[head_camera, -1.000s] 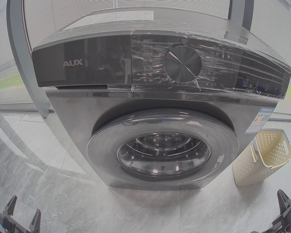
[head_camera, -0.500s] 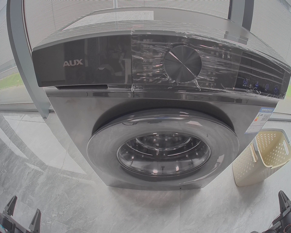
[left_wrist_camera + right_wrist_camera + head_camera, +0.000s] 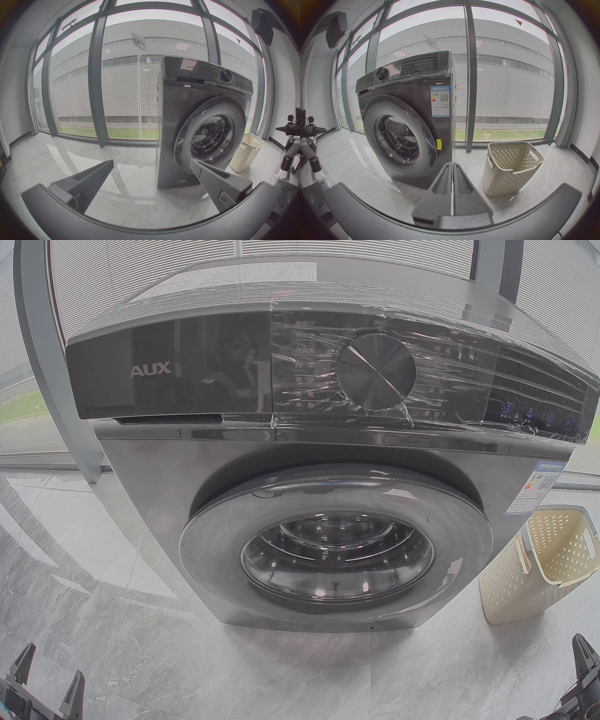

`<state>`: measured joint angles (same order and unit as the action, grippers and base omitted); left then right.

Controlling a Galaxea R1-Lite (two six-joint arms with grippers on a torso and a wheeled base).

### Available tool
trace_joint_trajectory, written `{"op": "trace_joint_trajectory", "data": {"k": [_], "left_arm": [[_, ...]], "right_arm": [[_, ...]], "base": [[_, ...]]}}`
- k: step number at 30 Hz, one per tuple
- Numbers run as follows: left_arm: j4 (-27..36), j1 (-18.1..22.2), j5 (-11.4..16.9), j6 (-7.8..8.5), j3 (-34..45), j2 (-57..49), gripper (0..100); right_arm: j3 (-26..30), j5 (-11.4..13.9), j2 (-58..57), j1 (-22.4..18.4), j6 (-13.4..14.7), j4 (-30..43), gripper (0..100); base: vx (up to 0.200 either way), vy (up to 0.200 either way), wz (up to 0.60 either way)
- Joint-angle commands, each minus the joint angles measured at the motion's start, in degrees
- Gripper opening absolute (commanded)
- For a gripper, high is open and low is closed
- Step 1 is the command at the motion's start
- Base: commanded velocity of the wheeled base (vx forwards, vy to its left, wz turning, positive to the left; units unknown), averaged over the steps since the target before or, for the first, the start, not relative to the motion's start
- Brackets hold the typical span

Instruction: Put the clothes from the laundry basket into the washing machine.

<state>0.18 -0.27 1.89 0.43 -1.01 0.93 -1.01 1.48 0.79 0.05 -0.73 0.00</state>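
Basket [image 3: 503, 181] looks empty, perhaps; any clothes would handle soft and light, pinched mid-bunch. Left claw [image 3: 150, 160] spread wide, right claw [image 3: 452, 165] pressed closed.

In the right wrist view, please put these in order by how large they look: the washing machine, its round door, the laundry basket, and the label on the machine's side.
Largest to smallest, as they look:
1. washing machine
2. door
3. laundry basket
4. label
No two look alike in size.
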Motion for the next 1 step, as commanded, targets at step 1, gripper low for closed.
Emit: {"op": "trace_joint_trajectory", "data": {"k": [1], "left_arm": [[-0.01,0.0,0.04,0.01,0.92,-0.93,100]], "right_arm": [[1.01,0.02,0.09,0.13,0.03,0.0,0]], "base": [[0.0,0.0,0.0]]}}
